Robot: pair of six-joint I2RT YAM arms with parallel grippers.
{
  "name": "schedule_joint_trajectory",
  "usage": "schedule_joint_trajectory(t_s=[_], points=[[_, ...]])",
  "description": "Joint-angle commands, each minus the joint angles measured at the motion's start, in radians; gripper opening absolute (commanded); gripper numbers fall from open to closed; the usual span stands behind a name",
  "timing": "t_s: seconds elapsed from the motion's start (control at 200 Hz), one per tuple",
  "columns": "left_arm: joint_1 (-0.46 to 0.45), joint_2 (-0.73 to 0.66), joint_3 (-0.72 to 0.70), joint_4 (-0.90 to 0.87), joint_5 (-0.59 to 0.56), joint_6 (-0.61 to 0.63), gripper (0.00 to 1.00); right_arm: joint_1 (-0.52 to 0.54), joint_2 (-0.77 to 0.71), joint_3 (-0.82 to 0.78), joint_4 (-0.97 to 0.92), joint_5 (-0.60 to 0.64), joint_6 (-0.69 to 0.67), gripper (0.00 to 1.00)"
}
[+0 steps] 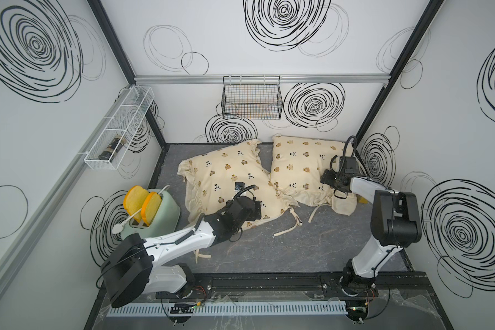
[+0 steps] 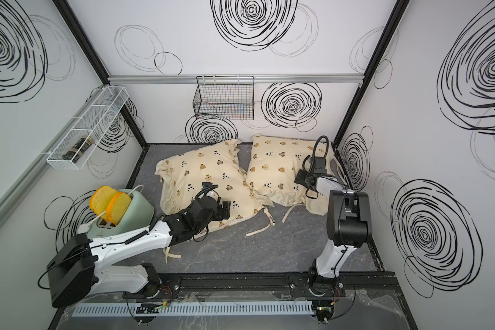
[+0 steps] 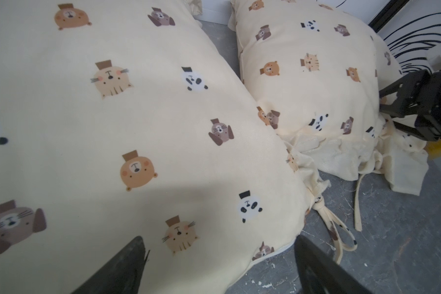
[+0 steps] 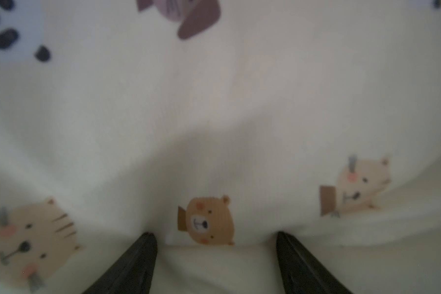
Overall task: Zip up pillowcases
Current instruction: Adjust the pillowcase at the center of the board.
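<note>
Currently fingers stand wide on both: left gripper [image 3: 219, 241] over left pillowcase [image 1: 226, 180], right gripper [image 4: 214, 235] pressing right pillowcase [image 1: 300, 168] at 4 o'clock; find the unseen zip pull before pinching.

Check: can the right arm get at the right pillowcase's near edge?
Likely yes. The right gripper sits on the right pillowcase, jaws open, and nothing lies between it and that edge.

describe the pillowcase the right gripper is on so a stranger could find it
Find the black wire basket on the back wall; two cream animal-print pillowcases lie on the grey table below. Take the pillowcase towards the right wall, under the right gripper. Unlike its neighbour, it has a plain cream flap spilling from its near corner.
</note>
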Motion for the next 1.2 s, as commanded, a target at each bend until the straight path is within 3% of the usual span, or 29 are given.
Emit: schedule_joint_trajectory(t_s=[0.0,0.165,0.39,0.5,0.695,0.901,1.031,1.106,1.196], points=[[-0.002,-0.037,-0.004,0.000,-0.033,-0.015,0.94,0.072,0.024,-0.016,0.036,-0.098,0.013,0.77],[0.010,-0.094,-0.031,-0.023,-0.035,-0.021,0.93,0.180,0.013,-0.073,0.040,-0.152,0.035,0.74],[0.016,-0.157,-0.067,-0.056,-0.033,-0.033,0.93,0.372,-0.136,-0.240,0.028,-0.174,0.144,0.71],[0.018,-0.158,-0.077,-0.051,-0.030,-0.035,0.93,0.452,-0.228,-0.309,0.030,-0.258,0.197,0.72],[0.021,-0.121,-0.066,-0.019,0.016,-0.040,0.92,0.511,-0.424,-0.259,-0.198,-0.274,0.142,0.78],[0.011,-0.058,-0.023,0.031,0.061,-0.061,0.92,0.446,-0.653,-0.238,-0.387,-0.186,0.077,0.93],[-0.043,0.006,0.030,0.058,0.063,-0.077,0.91,0.253,-0.690,-0.199,-0.381,-0.229,0.030,0.94],[-0.082,0.050,0.050,0.092,0.073,-0.108,0.90,0.165,-0.652,-0.178,-0.325,-0.209,0.007,0.90],[-0.117,0.101,0.057,0.146,0.107,-0.161,0.88,0.072,-0.544,-0.165,-0.222,-0.141,-0.014,0.77]])
